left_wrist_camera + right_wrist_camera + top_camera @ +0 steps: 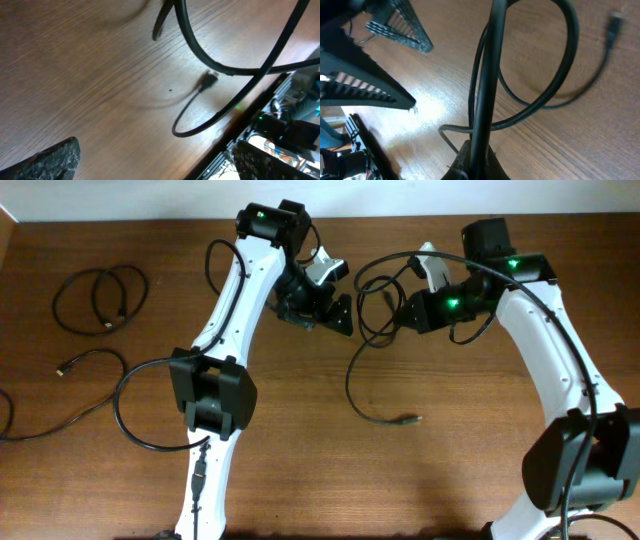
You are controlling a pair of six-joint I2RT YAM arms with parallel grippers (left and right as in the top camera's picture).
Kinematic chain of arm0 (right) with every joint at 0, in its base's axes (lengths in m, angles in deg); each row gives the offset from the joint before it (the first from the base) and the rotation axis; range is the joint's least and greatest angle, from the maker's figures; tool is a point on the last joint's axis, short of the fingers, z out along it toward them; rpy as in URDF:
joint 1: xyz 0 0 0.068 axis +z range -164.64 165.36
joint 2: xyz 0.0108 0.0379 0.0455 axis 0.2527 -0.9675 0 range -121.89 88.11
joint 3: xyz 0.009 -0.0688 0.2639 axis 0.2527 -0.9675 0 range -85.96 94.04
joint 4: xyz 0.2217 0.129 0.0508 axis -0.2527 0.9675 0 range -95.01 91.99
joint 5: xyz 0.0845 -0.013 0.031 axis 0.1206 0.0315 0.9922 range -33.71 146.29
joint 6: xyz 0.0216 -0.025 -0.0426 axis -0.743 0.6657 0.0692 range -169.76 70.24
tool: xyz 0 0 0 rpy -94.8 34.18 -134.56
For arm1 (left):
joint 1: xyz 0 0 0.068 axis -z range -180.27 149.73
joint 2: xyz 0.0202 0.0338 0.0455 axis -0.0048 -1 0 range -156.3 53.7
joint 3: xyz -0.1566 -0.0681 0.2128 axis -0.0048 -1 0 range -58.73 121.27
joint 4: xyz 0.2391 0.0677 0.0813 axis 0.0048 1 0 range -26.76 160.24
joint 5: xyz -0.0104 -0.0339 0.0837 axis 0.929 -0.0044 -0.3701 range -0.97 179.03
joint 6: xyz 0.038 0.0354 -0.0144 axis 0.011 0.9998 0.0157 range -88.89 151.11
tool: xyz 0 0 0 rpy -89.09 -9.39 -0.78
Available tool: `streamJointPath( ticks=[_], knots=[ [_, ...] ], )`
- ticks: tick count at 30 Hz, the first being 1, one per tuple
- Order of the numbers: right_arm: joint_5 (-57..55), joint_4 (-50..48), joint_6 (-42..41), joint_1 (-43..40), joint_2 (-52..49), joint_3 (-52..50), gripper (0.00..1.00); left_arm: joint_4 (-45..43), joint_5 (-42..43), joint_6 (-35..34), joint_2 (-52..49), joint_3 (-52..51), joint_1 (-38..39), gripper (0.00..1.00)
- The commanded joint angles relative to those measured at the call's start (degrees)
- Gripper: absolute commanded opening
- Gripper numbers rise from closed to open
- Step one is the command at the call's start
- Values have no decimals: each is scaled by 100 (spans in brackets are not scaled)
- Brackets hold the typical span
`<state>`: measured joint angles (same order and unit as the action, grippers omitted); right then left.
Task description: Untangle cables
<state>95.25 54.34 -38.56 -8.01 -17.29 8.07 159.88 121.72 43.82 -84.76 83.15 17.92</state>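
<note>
A black cable (356,370) loops at the table's middle and ends in a plug (408,420). My right gripper (405,313) is shut on this cable; the right wrist view shows it (487,80) pinched between the fingers (479,162), with its loop and plug (615,22) on the wood. My left gripper (335,312) is open and empty just left of the loop. The left wrist view shows its fingertips wide apart (155,160), with the cable (220,65) and plug (210,80) beyond.
A coiled black cable (98,298) lies at the far left. Another cable with a small plug (68,366) runs along the left edge. A thin cable (140,405) loops by the left arm's base.
</note>
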Motion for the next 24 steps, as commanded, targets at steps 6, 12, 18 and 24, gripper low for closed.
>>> streamJointPath(
  ticks=[6,12,18,24],
  knots=[
    [275,-280,203,-2,435,92,4,11,2203,-706,-63,33,-13,96],
    [573,-378,186,-2,435,92,4,-195,1779,-1818,-63,33,50,91],
    [595,-387,186,-2,564,129,4,-767,1034,-3008,-63,33,57,72],
    [1311,-407,186,-2,800,243,4,-855,1032,-3156,-63,33,127,48]
  ],
)
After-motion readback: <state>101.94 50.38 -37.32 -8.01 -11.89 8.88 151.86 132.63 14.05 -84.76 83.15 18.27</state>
